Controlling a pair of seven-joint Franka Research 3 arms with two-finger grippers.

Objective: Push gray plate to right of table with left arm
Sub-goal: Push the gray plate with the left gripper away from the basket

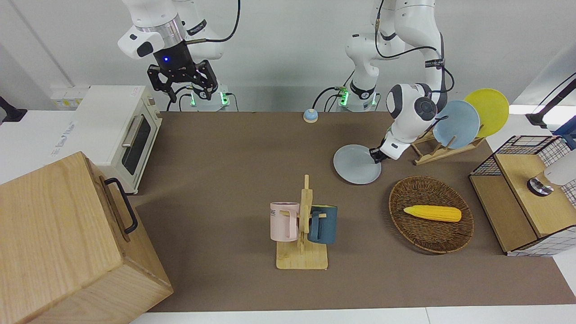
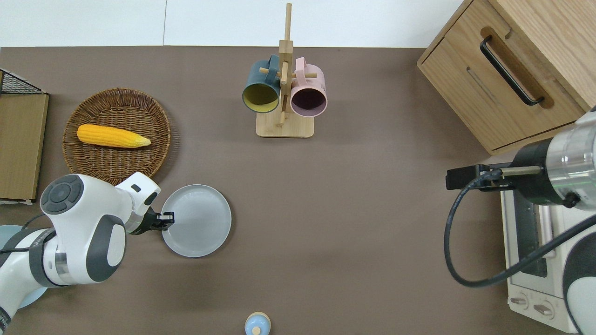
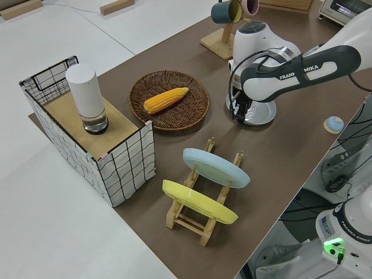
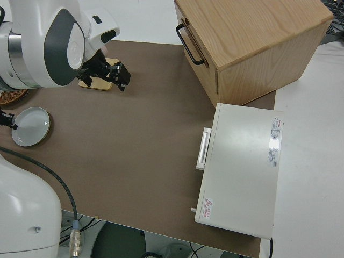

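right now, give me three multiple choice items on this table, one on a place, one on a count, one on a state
1. Where is the corn?
A in the wicker basket
B on the gray plate
C in the toaster oven

2. How many mugs hang on the wooden stand?
A one
B two
C three

3. What is the left gripper doing?
A holding a mug
B low at the gray plate's rim
C parked high

Answers: 1 A, the corn lies in the basket. 2 B, a pink mug and a dark blue mug. 3 B, its fingertips meet the plate's edge.

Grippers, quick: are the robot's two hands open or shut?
Left gripper: at the gray plate rim; fingers shut.
Right gripper: open, empty, parked.
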